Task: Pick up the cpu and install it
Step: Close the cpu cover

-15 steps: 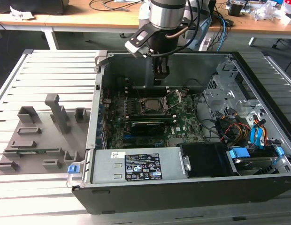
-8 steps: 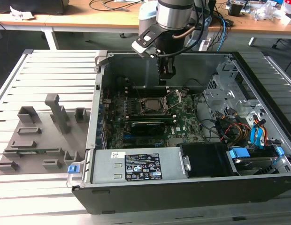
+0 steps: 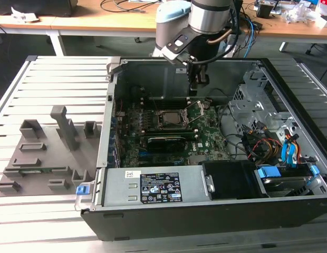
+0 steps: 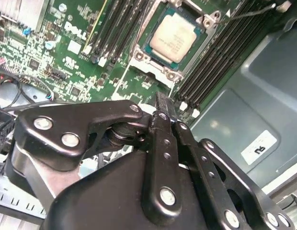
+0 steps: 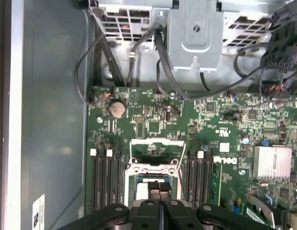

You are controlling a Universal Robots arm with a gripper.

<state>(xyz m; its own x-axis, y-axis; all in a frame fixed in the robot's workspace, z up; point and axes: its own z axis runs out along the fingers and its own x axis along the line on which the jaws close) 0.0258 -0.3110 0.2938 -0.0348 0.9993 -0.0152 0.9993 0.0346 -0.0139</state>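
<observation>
The cpu (image 4: 173,37), a small square chip with a light silver top, lies flat inside the socket frame (image 4: 139,56) on the green motherboard (image 4: 72,48). The socket's metal cover (image 3: 198,107) is swung open. In the exterior view my gripper (image 3: 198,88) hangs inside the open computer case (image 3: 290,174), just above and behind the socket (image 3: 171,119). Its black fingers (image 4: 161,106) are pressed together with nothing between them, clear of the chip. In the first wrist view the fingertips (image 5: 160,190) cover part of the socket (image 5: 152,168).
A grey slotted tray (image 3: 47,153) sits on the slatted table (image 3: 58,74) at the exterior view's left. Memory slots (image 5: 106,179) flank the socket. The power supply (image 3: 158,187) fills the case's near side; cables and drive bays (image 3: 269,142) crowd the exterior view's right.
</observation>
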